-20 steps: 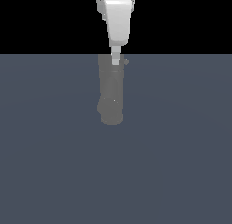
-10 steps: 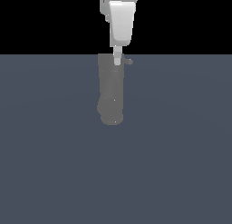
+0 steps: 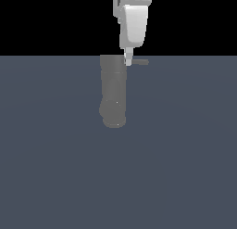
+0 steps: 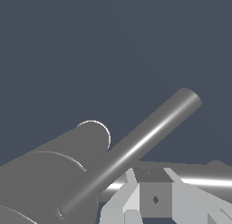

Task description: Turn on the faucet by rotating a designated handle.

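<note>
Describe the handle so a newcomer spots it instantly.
Find the thick grey faucet standing on the dark floor. At its top, just under the white pincer, the handle pokes toward the exterior view's right. It is the only thin rod there.

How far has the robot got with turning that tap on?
Done: the gripper has come down to the top of the grey faucet, right where the thin handle sticks out toward the exterior view's right. In hand: its fingertip looks to be against the rod near the base, though actual contact is hard to confirm. Left: pushing the handle the rest of the way round; no water or open position shows.
</note>
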